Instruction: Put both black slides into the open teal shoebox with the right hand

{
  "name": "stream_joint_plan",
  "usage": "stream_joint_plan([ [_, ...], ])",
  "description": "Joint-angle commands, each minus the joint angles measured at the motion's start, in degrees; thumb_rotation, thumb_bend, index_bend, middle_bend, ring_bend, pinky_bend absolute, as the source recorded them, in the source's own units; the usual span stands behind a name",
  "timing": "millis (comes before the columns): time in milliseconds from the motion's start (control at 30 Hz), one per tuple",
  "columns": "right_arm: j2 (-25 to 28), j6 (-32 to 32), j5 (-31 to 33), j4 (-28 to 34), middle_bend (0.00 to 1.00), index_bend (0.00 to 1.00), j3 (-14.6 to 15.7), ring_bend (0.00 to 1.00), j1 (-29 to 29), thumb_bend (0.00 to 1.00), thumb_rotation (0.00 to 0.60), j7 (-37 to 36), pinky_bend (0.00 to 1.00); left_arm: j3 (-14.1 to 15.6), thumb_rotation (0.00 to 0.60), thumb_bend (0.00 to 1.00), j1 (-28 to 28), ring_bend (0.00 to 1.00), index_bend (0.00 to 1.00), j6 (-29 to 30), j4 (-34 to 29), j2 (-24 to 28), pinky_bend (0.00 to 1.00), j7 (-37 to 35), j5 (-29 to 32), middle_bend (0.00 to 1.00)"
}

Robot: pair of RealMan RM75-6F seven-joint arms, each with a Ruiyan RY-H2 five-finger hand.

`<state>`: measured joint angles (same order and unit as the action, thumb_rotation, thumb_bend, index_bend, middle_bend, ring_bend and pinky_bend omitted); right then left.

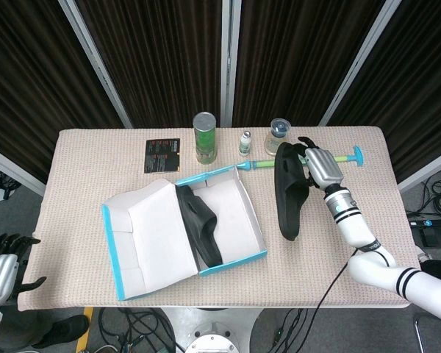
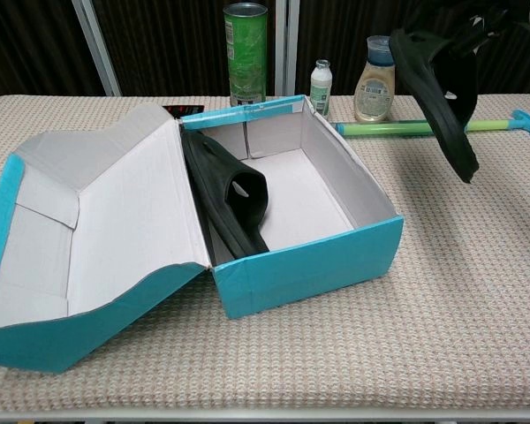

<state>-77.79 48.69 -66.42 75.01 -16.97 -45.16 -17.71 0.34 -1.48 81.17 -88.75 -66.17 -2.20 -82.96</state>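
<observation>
Black slide [image 1: 288,193] hanging heel-down, gripped by right robot hand [image 1: 315,165], other slide [image 1: 200,224] boxed

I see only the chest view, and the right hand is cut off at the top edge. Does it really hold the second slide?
Observer: Yes. In the head view the right hand grips the lifted slide at its end farther from the robot.
Operator: Is the slide over the shoebox already?
Observer: Not yet. From above it hangs to the right of the shoebox, with a gap between them.
Operator: And the left hand?
Observer: The left hand is low at the picture's left edge, off the table, holding nothing.
</observation>
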Motion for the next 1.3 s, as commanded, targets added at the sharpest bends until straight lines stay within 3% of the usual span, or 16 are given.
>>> stream_joint_plan([
  [33,-0.9,1.6,-8.8,-0.2,0.33,0.36,-2.5,0.09,0.8,0.27,0.6,-13.4,0.27,0.0,0.6,0.06,0.0,0.11,0.27,0.1,-0.3,0.2,0.08,0.5,0.1,0.21],
  [267,-9.7,1.3,-11.5,-4.3,0.33,0.36,-2.9,0.09,-3.9,0.27,0.6,-21.9,0.27,-0.1,0.6,0.06,0.3,0.11,0.27,0.6,-1.2,0.7,0.08,0.9,0.5,0.21],
  [567,-21.1,1.8,-12.1,-16.2,0.34,0.36,-2.1,0.09,-8.3,0.27,0.6,-23.7,0.29,-0.1,0.6,0.06,0.2,0.11,0.26,-0.4,-0.5,0.7,0.08,0.0,1.2,0.21],
  [1300,-30.2,3.2,-14.8,-29.4,0.34,0.36,2.4,0.09,-9.6,0.28,0.6,-27.6,0.31,0.0,0.6,0.06,0.2,0.11,0.27,-0.8,0.7,0.1,0.08,-1.4,1.2,0.21],
])
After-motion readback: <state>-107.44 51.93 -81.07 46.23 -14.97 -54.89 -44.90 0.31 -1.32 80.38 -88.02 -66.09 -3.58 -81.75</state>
